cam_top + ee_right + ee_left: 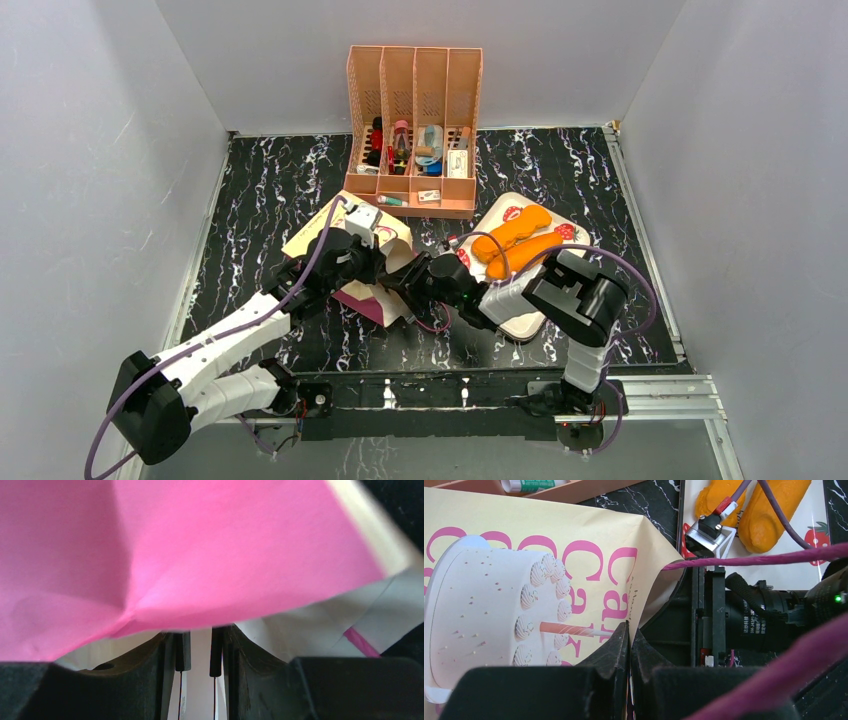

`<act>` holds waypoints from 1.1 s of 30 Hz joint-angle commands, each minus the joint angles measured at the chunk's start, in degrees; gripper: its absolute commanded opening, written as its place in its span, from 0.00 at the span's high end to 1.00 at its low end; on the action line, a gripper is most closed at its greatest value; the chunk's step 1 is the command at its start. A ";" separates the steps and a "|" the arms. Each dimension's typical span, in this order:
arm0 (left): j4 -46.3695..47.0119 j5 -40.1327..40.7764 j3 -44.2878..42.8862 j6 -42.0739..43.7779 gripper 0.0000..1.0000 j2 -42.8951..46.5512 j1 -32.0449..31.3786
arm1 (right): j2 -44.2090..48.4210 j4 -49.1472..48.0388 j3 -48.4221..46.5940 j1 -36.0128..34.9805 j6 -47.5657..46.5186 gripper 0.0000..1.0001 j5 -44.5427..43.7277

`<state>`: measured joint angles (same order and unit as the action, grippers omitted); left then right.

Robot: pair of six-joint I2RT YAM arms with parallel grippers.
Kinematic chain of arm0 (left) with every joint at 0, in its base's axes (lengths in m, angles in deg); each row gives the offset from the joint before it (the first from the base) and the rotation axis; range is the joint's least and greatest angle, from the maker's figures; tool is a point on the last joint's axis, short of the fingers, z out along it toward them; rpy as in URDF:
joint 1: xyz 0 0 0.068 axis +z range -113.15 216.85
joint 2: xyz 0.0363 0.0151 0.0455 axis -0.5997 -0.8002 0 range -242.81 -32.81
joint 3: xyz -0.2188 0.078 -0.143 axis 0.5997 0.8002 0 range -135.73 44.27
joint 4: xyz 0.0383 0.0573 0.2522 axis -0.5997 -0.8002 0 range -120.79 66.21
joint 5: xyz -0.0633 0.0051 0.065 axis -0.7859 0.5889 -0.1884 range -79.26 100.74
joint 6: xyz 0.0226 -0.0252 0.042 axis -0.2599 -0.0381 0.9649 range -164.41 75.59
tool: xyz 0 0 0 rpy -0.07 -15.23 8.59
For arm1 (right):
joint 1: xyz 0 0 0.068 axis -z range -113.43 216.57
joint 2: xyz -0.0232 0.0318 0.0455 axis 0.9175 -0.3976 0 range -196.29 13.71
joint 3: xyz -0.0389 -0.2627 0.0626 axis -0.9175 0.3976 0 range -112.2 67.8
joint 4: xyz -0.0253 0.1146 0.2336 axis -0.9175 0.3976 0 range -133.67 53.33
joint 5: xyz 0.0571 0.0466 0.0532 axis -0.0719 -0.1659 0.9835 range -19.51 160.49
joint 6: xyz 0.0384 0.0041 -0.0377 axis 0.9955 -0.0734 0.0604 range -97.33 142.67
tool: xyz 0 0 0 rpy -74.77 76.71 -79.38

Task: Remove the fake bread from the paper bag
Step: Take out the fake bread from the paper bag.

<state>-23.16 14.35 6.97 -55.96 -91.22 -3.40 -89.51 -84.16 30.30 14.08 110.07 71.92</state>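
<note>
From above, the bag [330, 235] has its open end held up off the worktop [260, 180], with its cream side up and its magenta end nearest the arms. The left hand [375, 255] sits at the bag's right edge. The right hand [415, 280] reaches in from the other side and meets the magenta end just beside the left one. Two orange loaves [512, 228] lie side by side on a white tray [520, 325], out of the bag and behind the right hand. The organiser [412, 100] stands well beyond both hands at the back. In the left wrist view, the left hand [629, 640] has its fingers pressed together, and the edge of the bag [574, 525] runs down into the seam between them, so it is clamped on the paper. The bag's printed cake and pink lettering spread out to this hand's left. The loaves [769, 515] lie ahead and to its right on the tray [749, 575]. The black right arm [754, 615] is close on the right, and a strip of the organiser [574, 490] shows at the top. In the right wrist view, the right hand [198, 650] is pushed up against the bag [200, 555]. Pink paper fills everything ahead of it, with pale paper to the right. Its fingers [182, 652] stand a little apart along the part that shows, but the pink fold hides the tips — I cannot tell whether they nip the paper or hold nothing.
</note>
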 commanded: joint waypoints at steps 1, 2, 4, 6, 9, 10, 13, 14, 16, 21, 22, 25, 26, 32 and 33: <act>-0.77 -1.94 -2.92 0.12 1.00 0.86 -0.27 | -1.86 -2.83 -3.16 -0.33 1.56 0.66 -0.76; -0.87 -2.06 -2.95 0.08 1.00 0.91 -0.25 | -2.27 -2.80 -3.46 -0.33 1.69 0.66 -0.64; -0.89 -2.58 -2.98 0.12 1.00 0.95 -0.28 | -2.93 -2.84 -4.14 -0.33 1.77 0.66 -0.58; -1.17 -3.11 -3.24 0.08 1.00 0.78 -0.35 | -3.77 -2.92 -5.01 -0.33 1.81 0.66 -0.57; -1.64 -3.60 -3.48 0.10 1.00 0.32 -0.49 | -4.78 -2.73 -6.38 -0.33 1.66 0.66 -0.85; -1.84 -3.76 -3.60 0.12 1.00 0.32 -0.52 | -5.18 -2.73 -6.70 -0.29 1.58 0.66 -0.99; -2.29 -4.27 -3.67 0.28 1.00 -0.08 -0.62 | -6.55 -3.24 -7.46 -0.04 1.55 0.66 -0.95; -2.41 -4.31 -3.70 0.36 1.00 -0.22 -0.62 | -6.90 -3.62 -7.64 0.08 1.57 0.66 -0.70; -2.58 -4.45 -3.76 0.54 1.00 -0.40 -0.70 | -7.69 -3.79 -7.91 0.47 1.55 0.66 -0.43; -2.77 -4.80 -3.93 0.74 1.00 -0.90 -0.71 | -9.35 -4.70 -8.43 1.82 1.68 0.66 1.11; -2.81 -4.84 -4.03 0.78 1.00 -0.98 -0.78 | -9.63 -4.94 -8.59 2.12 1.60 0.66 1.39; -2.91 -4.85 -4.11 0.91 1.00 -1.09 -0.77 | -10.42 -4.82 -9.67 2.83 0.91 0.65 2.31; -3.06 -4.85 -4.18 1.04 1.00 -1.15 -0.80 | -11.13 -4.76 -10.17 3.10 0.79 0.65 2.80; -4.19 -4.75 -4.71 2.04 1.00 -1.45 -0.80 | -14.65 -5.47 -13.77 4.81 0.39 0.65 7.05; -4.41 -4.56 -4.83 2.25 1.00 -1.44 -0.80 | -15.20 -5.53 -14.39 5.03 0.14 0.65 7.58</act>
<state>-26.14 14.31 5.13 -53.99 -93.38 -3.38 -102.34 -87.42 19.59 17.23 110.70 77.47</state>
